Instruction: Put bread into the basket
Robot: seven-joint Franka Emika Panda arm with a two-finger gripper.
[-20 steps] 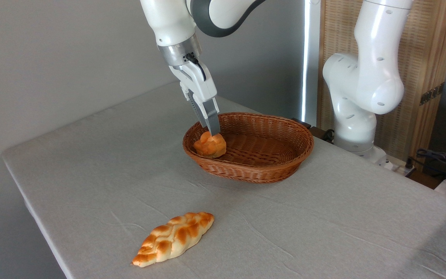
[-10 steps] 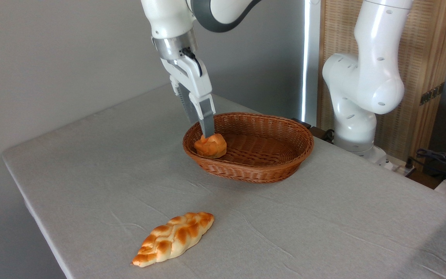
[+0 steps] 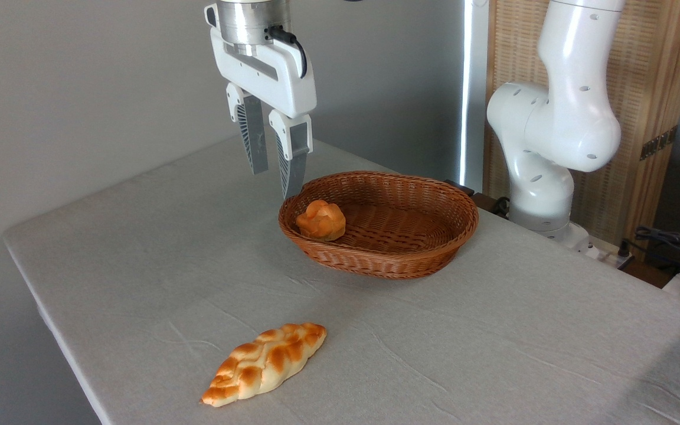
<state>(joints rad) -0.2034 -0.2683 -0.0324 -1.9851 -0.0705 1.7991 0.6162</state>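
Observation:
The bread (image 3: pixel 321 219), a small round orange-brown bun with a lobed top, lies inside the basket (image 3: pixel 411 260) at its left end, against the woven wall. The basket is oval, shallow and reddish-brown, standing on the grey table. My gripper (image 3: pixel 275 182) hangs above and a little to the left of the bun, over the basket's left rim. It is open, with nothing between its two grey fingers, and it is clear of the bun.
A longer braided golden loaf (image 3: pixel 265 362) lies near the table's front edge. The arm's white base (image 3: pixel 543 177) stands behind the basket at the right. Cables (image 3: pixel 670 242) lie at the far right, off the table.
The gripper has let go of the bun, opened, and risen up and to the left, turning upright. The bun stays in the basket's left end.

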